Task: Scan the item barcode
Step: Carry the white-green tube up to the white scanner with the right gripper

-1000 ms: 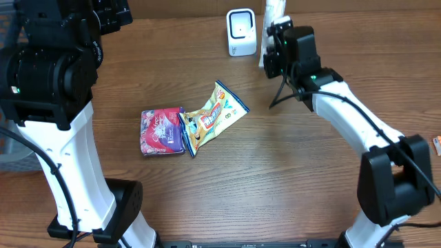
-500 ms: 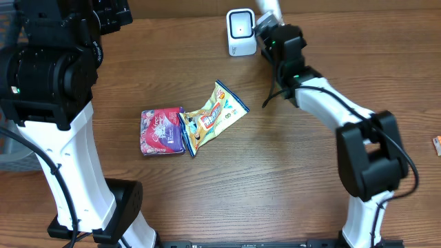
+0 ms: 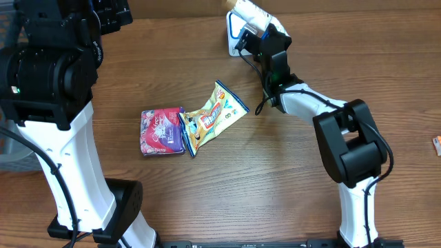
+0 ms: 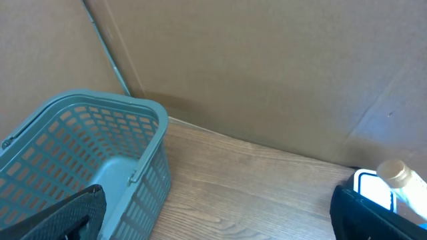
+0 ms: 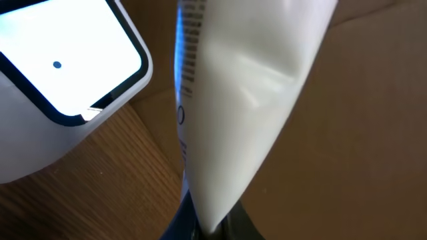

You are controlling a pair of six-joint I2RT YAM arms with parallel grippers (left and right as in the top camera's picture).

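left arm (image 3: 69, 158): smooth white link shells, bulky black cylindrical joint housings (image 3: 48, 72), small green indicator light (image 3: 15, 88), black cable (image 3: 38, 157) along the lower link. right arm (image 3: 344, 110): same white shells, black joint blocks (image 3: 351, 148), thin black cable loop (image 3: 265, 103) by the wrist. left hand (image 4: 217, 210): matte black fingers (image 4: 67, 217).
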